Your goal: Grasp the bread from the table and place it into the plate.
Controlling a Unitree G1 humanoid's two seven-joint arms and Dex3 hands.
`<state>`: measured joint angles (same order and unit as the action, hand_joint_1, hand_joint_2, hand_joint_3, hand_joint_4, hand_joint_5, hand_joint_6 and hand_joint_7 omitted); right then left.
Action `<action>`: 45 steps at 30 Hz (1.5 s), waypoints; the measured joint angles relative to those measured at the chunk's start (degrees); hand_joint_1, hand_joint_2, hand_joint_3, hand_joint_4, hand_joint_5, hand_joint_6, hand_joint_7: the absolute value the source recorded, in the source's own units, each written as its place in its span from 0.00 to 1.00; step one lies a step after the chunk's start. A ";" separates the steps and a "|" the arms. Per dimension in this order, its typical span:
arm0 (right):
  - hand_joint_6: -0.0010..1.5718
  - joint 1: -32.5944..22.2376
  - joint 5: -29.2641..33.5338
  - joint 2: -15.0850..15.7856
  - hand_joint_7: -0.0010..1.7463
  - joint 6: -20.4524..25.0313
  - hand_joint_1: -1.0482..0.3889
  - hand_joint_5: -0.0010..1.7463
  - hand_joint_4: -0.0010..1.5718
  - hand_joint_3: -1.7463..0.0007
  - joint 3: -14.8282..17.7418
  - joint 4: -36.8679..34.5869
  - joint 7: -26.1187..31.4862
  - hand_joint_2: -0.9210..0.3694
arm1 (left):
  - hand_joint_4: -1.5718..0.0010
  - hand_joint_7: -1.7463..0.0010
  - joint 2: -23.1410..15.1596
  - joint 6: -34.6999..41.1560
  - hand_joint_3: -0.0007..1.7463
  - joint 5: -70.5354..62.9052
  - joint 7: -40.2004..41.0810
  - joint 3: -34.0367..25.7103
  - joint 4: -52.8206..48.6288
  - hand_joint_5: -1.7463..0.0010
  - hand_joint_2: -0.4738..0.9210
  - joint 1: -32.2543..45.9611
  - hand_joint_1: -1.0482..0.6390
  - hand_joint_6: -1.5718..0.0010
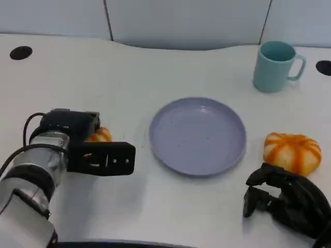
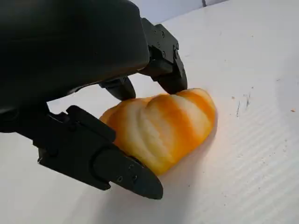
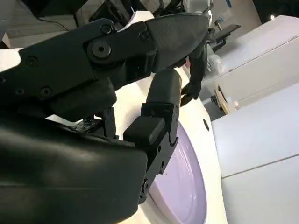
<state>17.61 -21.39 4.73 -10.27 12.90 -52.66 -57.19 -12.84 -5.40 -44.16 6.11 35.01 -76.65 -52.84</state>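
Left of the plate: left robot hand [image 2: 117, 126] cupping bread [image 2: 161, 128], fingers either side, bread on table | plate [image 1: 197, 135] mid-table, bare | advice: close evenly, lift before crossing rim | right robot hand [image 1: 284, 199] curled, holding nothing.

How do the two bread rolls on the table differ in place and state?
The left roll lies left of the plate, between the left hand's fingers; the right roll lies right of the plate, untouched, just beyond the right hand. In the head view the left roll is mostly hidden, the right roll fully visible. Both are orange-and-white striped.
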 measured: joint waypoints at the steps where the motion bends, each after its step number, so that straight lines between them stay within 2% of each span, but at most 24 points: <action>1: 0.48 -0.07 -0.10 0.00 0.54 0.03 0.38 0.87 0.39 0.92 0.00 0.06 0.00 0.00 | 0.71 0.16 0.00 -0.29 0.00 0.14 0.45 -0.28 0.00 0.05 0.85 0.00 0.48 0.79; 4: 0.48 -0.14 -0.45 0.00 0.53 0.09 0.38 0.86 0.40 0.93 0.02 0.07 0.00 0.00 | 0.66 0.04 0.00 -0.45 0.01 -0.21 2.33 0.07 -0.05 0.01 0.86 0.09 0.49 0.76; 8: 0.48 -0.15 -0.50 0.00 0.53 0.52 0.38 0.86 0.39 0.93 -0.03 0.24 0.22 0.00 | 0.56 0.00 0.00 -0.43 0.02 -1.31 5.27 1.36 -0.13 0.00 0.89 0.40 0.51 0.67; 10: 0.48 -0.17 -0.50 0.00 0.53 0.47 0.38 0.87 0.40 0.92 -0.06 0.24 0.26 0.00 | 0.59 0.13 -0.03 -1.04 0.03 -1.29 6.80 1.40 -0.13 0.00 0.90 0.94 0.51 0.65; 12: 0.48 -0.25 -0.49 0.00 0.53 0.30 0.38 0.87 0.40 0.92 -0.09 0.25 0.25 0.00 | 0.62 0.15 -0.10 -1.50 0.04 -1.22 7.91 1.31 -0.11 0.00 0.92 1.35 0.51 0.64; 14: 0.48 -0.27 -0.50 0.00 0.53 0.32 0.38 0.87 0.40 0.93 -0.11 0.25 0.25 0.00 | 0.64 0.15 -0.16 -1.82 0.05 -0.87 8.25 0.91 -0.12 0.05 0.92 1.46 0.52 0.64; 15: 0.48 -0.27 -0.50 0.01 0.53 0.31 0.38 0.88 0.40 0.92 -0.11 0.22 0.25 0.00 | 0.64 0.12 -0.16 -1.85 0.06 -0.60 8.28 0.55 -0.12 0.06 0.93 1.53 0.53 0.65; 17: 0.49 -0.25 -0.50 0.02 0.53 0.01 0.38 0.88 0.41 0.92 -0.13 0.04 0.20 0.00 | 0.64 0.17 -0.25 -2.30 0.09 -0.02 8.75 -0.24 -0.12 0.15 0.92 1.70 0.53 0.65; 18: 0.49 -0.24 -0.50 0.02 0.53 -0.09 0.39 0.88 0.41 0.92 -0.14 -0.02 0.18 0.00 | 0.62 0.19 -0.29 -2.52 0.10 0.25 9.02 -0.65 -0.12 0.15 0.91 1.82 0.54 0.63; 21: 0.48 -0.25 -0.49 0.02 0.52 -0.04 0.39 0.88 0.41 0.92 -0.35 0.05 0.21 0.00 | 0.64 0.13 -0.48 -3.47 0.16 1.84 9.08 -2.20 -0.10 0.10 0.93 1.90 0.53 0.65; 22: 0.48 -0.26 -0.49 0.02 0.52 -0.05 0.39 0.88 0.41 0.92 -0.40 0.10 0.24 0.00 | 0.64 0.15 -0.50 -3.79 0.16 2.02 9.20 -2.58 -0.08 0.12 0.93 1.91 0.52 0.66; 24: 0.48 -0.32 -0.48 0.02 0.52 -0.13 0.40 0.88 0.41 0.91 -0.53 0.20 0.27 0.00 | 0.64 0.26 -0.52 -4.65 0.13 2.61 9.32 -3.33 0.11 0.19 0.96 1.90 0.50 0.66; 25: 0.48 -0.33 -0.47 0.02 0.52 -0.12 0.40 0.88 0.41 0.91 -0.62 0.27 0.29 0.00 | 0.65 0.14 -0.52 -4.96 0.11 3.05 9.34 -3.77 0.24 0.09 0.98 1.90 0.51 0.69; 26: 0.48 -0.34 -0.47 0.02 0.52 -0.10 0.40 0.88 0.41 0.91 -0.69 0.34 0.32 0.00 | 0.65 0.09 -0.56 -5.35 0.09 3.48 9.34 -4.18 0.33 0.05 0.98 1.88 0.51 0.71; 28: 0.48 -0.34 -0.47 0.01 0.52 0.01 0.40 0.88 0.40 0.91 -0.82 0.53 0.43 0.00 | 0.57 0.02 -0.73 -6.31 0.08 4.13 9.41 -4.87 0.50 0.01 0.99 1.82 0.53 0.69; 33: 0.49 -0.39 -0.48 0.01 0.51 0.72 0.40 0.88 0.40 0.92 -1.09 1.04 0.91 0.00 | 0.51 0.00 -1.55 -10.16 0.06 6.35 10.45 -7.53 1.59 0.00 0.97 0.89 0.57 0.63; 36: 0.49 -0.60 -0.43 0.02 0.50 1.11 0.40 0.87 0.40 0.92 -1.59 1.94 1.66 0.00 | 0.50 0.00 -2.09 -12.54 0.06 6.47 11.39 -8.20 2.25 0.00 0.97 -0.36 0.57 0.63; 45: 0.49 -0.64 -0.47 0.02 0.49 1.18 0.39 0.87 0.40 0.91 -1.83 2.04 1.87 0.00 | 0.47 0.00 -1.88 -15.44 0.07 4.73 13.87 -6.66 3.28 0.00 0.98 -3.03 0.55 0.61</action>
<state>16.97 -21.86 4.76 -9.10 11.08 -50.62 -55.32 -14.73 -20.84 -39.43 19.98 28.35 -73.37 -55.87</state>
